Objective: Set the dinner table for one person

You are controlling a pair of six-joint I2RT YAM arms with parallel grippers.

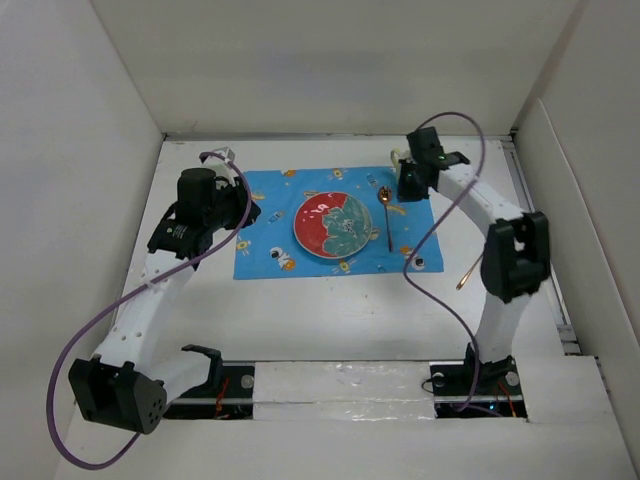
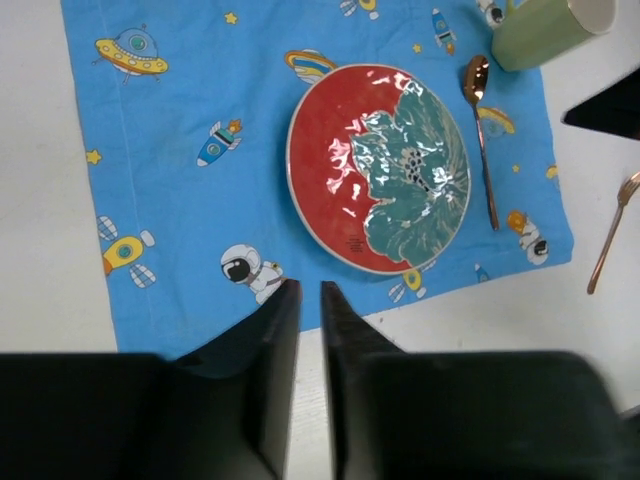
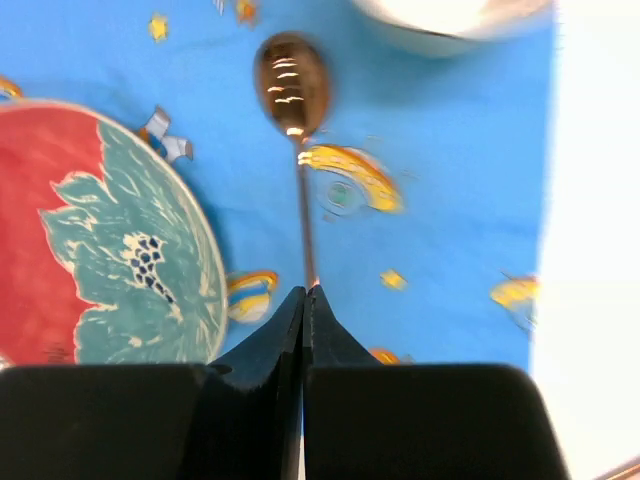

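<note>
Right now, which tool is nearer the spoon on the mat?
Right. The right tool is shut just above the spoon, over its handle. The left tool hangs across the plate from it, by the opposite side of the mat.

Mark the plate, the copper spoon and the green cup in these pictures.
plate [image 2: 378, 168], left wrist view, middle of its face, where red meets green.
copper spoon [image 2: 484, 150], left wrist view, midway along its handle.
green cup [image 2: 545, 35], left wrist view, its outer side wall.
</note>
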